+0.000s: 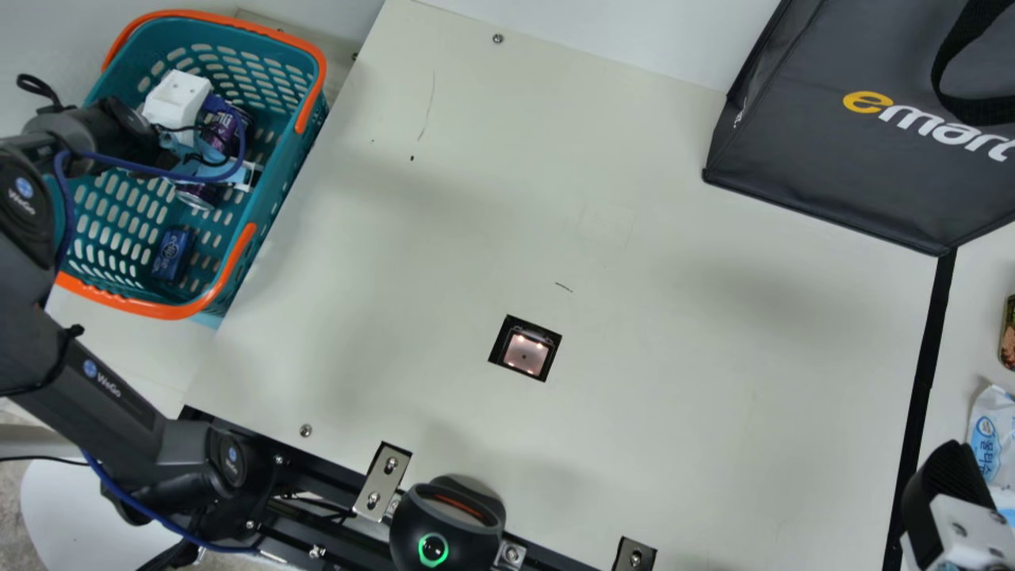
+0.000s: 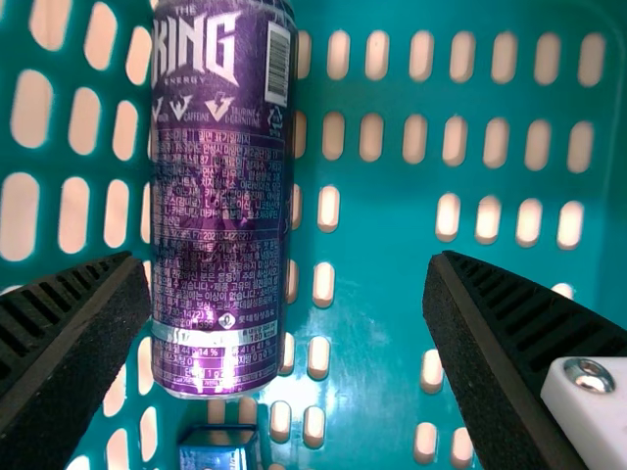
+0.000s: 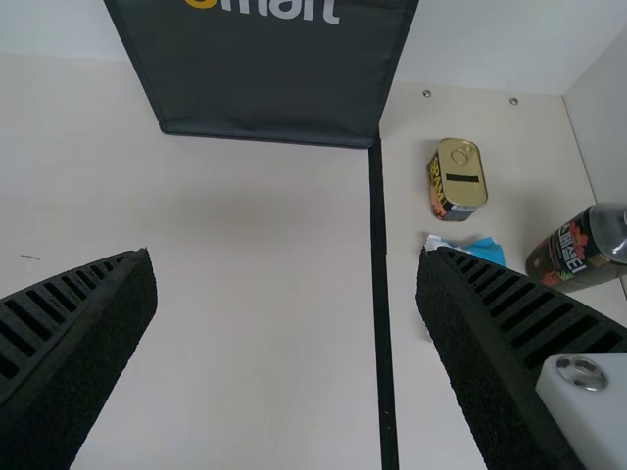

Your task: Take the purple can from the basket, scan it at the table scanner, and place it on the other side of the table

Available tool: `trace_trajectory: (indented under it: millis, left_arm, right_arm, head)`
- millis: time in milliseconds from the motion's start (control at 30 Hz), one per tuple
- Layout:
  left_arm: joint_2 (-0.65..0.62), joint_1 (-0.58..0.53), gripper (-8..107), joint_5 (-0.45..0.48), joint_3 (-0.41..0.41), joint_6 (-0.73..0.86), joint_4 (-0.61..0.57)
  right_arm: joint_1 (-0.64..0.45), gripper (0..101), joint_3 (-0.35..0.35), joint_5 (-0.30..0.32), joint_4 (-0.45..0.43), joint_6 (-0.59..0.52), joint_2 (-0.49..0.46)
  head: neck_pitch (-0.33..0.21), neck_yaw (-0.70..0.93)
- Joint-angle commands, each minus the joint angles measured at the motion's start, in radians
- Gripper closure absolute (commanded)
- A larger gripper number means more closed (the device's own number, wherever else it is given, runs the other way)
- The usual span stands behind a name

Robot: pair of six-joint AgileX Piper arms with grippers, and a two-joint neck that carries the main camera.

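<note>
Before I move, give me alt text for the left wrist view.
A purple can lies in a teal basket, seen between the open fingers of the left gripper, nearer one finger; a small blue box sits near the can's end.

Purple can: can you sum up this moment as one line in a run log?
purple can: in basket | left jaws: open, at can | right jaws: open, empty | scanner: lit, no can on it

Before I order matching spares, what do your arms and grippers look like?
My left arm is dark grey, with round blue badges and a blue cable. The left gripper and the right gripper each have black ribbed fingers and a white part with a silver screw.
</note>
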Motion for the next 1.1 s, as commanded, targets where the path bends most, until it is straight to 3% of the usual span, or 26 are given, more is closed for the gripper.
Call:
trace_trajectory:
  millis: [0, 500, 1067]
  left_arm:
    - [0.008, -0.002, 9, -0.004, -0.001, -0.007, 0.011]
    - [0.052, -0.009, 9, -0.034, -0.001, -0.067, 0.075]
    - [0.060, -0.005, 9, 0.055, -0.019, -0.025, -0.059]
  right_arm:
    - [0.000, 6, 0.000, 0.000, 0.000, 0.000, 0.000]
    - [0.000, 6, 0.000, 0.001, 0.000, 0.000, 0.000]
    - [0.000, 6, 0.000, 0.001, 0.000, 0.000, 0.000]
  head:
    - [-0.029, 0.002]
    - [-0.029, 0.002]
    - [-0.029, 0.002]
